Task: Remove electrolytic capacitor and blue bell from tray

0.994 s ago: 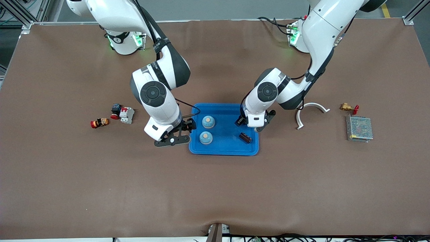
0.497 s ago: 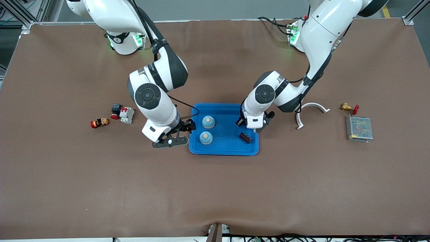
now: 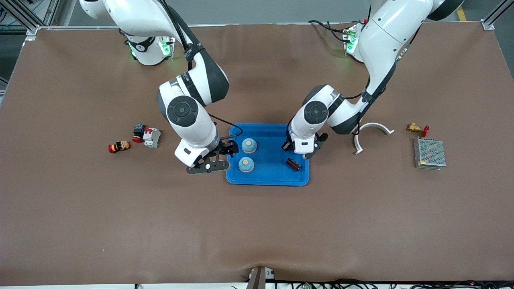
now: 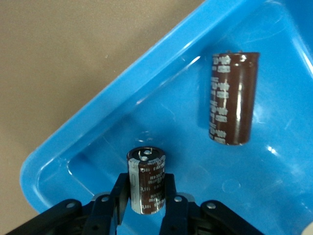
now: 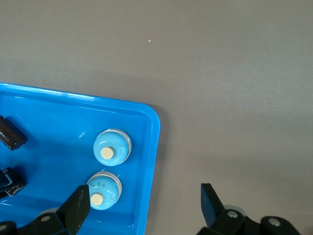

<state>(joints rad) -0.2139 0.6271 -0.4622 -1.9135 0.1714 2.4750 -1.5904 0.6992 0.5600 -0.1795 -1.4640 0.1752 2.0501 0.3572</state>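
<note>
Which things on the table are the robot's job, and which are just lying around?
Job things:
- tray
- capacitor, gripped by the left gripper
- second capacitor, lying in the tray
- two blue bells; open right gripper beside them

Lying around:
- white curved bracket
- metal mesh box
- red button parts

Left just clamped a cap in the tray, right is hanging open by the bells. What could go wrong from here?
1. The left gripper pinches the upright capacitor low on its smooth sleeve; it may slip or tilt on lift.
2. A second capacitor lies close by in the tray; a swing could knock it.
3. The right gripper straddles the tray rim, open; descending for a blue bell might hit the rim.
</note>
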